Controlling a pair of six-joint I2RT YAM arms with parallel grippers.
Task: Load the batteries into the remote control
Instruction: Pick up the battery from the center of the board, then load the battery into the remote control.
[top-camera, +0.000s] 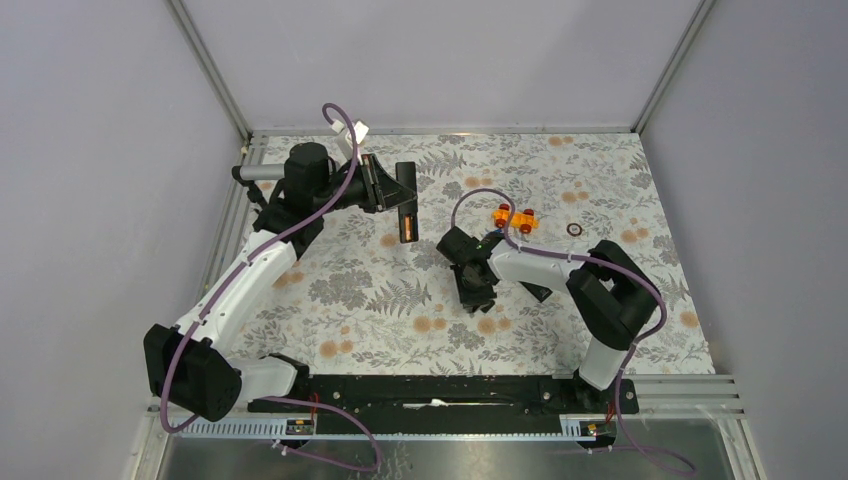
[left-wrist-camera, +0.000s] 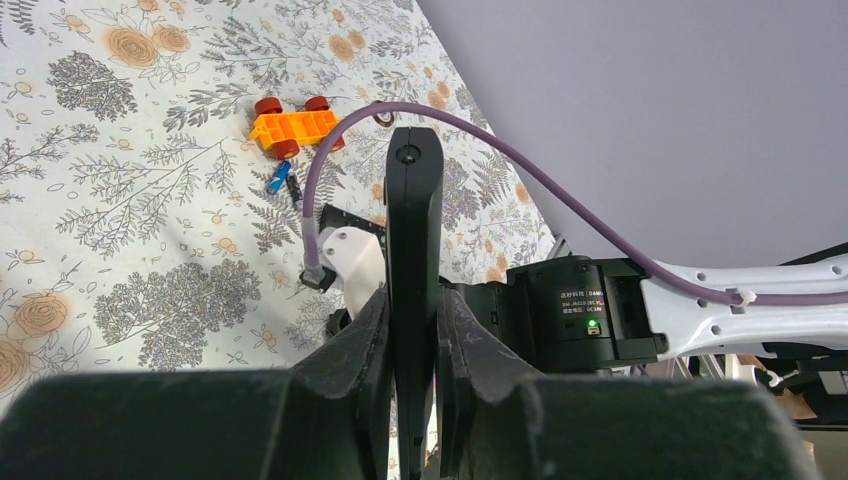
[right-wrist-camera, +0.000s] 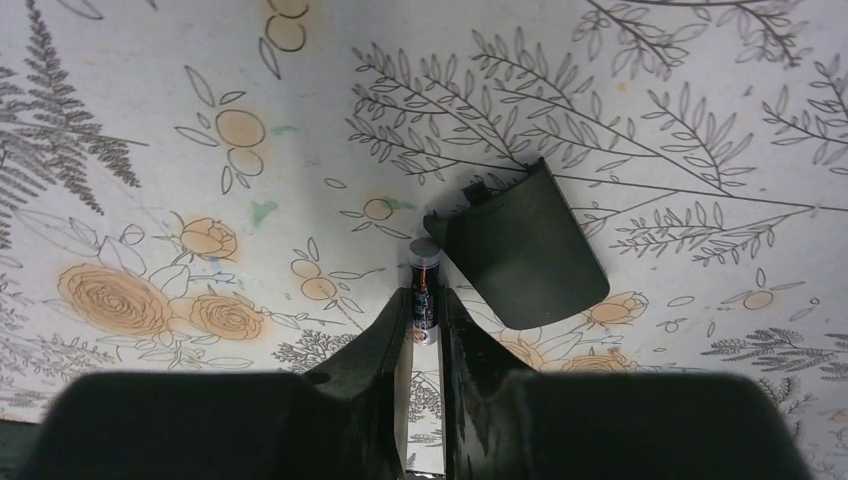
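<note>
Top view: remote control (top-camera: 405, 203) at 11 o'clock above desk (top-camera: 390, 330), clenched in left jaws.
Left wrist view: remote control edge-on between jaws; loose batteries (left-wrist-camera: 279, 178) at 10 o'clock.
Right wrist view: right jaws grasping battery (right-wrist-camera: 424, 288); cover (right-wrist-camera: 525, 245) at its 2 o'clock.

Top external: high behind the arm bases, looked down on the whole floral-print tablecloth (top-camera: 380, 300).
Left wrist: high, faced across it.
Right wrist: close, faced straight down.
Shared, top and left: red-wheeled orange plastic toy car (left-wrist-camera: 295, 127).
</note>
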